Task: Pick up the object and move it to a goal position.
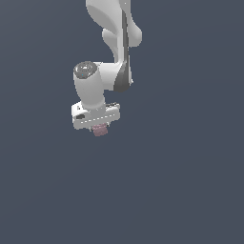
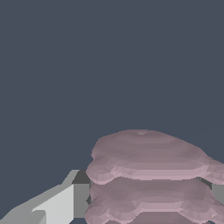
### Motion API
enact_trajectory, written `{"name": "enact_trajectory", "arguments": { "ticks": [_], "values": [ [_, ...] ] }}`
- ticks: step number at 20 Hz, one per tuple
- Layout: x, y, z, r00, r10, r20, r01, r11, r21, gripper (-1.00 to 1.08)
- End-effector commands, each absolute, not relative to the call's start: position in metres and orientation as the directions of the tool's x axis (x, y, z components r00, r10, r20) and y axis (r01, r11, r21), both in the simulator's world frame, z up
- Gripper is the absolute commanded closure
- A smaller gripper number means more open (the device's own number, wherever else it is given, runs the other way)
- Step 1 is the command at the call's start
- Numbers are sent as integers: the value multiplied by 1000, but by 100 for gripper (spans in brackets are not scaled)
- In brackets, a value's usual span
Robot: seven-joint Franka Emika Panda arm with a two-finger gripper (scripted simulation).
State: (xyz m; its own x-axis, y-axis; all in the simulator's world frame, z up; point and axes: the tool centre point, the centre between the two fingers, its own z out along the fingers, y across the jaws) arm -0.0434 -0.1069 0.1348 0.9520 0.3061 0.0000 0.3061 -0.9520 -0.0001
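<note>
already gripped: carrying the pink lump toward its goal

the white gripper (image 1: 100, 127) hangs from the arm (image 1: 116, 43) in the upper left of the exterior view, pointing down, with the pink object (image 1: 100, 130) poking out just beneath it. in the wrist view the object (image 2: 148, 175) fills the space between the fingers (image 2: 57, 205), its ridged sides touching the pad, so the pincer looks clamped on it. i judge the pick-up step done and the carry in hand. no goal marker shows in either view, so where it lies cannot be told. the next move calls for a steady transfer without loosening the grip.
</note>
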Motion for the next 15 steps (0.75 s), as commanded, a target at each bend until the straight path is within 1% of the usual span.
{"name": "enact_trajectory", "arguments": {
  "ticks": [1,8,15],
  "values": [
    [-57,-125,148,952,307,1,307,-952,-1,108],
    [-84,-165,175,952,307,1,307,-952,-1,108],
    [-93,-180,186,952,307,1,307,-952,-1,108]
  ]
}}
